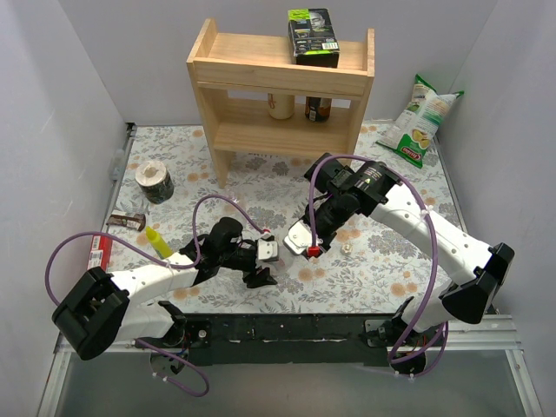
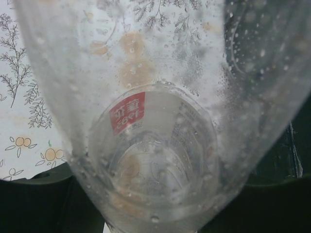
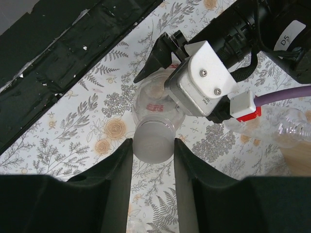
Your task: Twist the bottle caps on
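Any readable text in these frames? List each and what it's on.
"D5": white sticker on black arm joint.
Red label on held bottle: characters seen reversed, unreadable.
Box on shelf, chip bag, red packet: print too small.

Wooden shelf (image 1: pixel 282 82) at back of floral cloth (image 1: pixel 382 261). Black box (image 1: pixel 313 36) on top. Cream jar (image 1: pixel 281 106) and brown jar (image 1: pixel 318 109) side by side inside. Chip bag (image 1: pixel 420 122) right of shelf. Tape roll (image 1: pixel 155 181) at left, brown wrapper (image 1: pixel 128 221) and yellow marker (image 1: pixel 157 241) nearer, red packet (image 1: pixel 98 252) at cloth's left edge.
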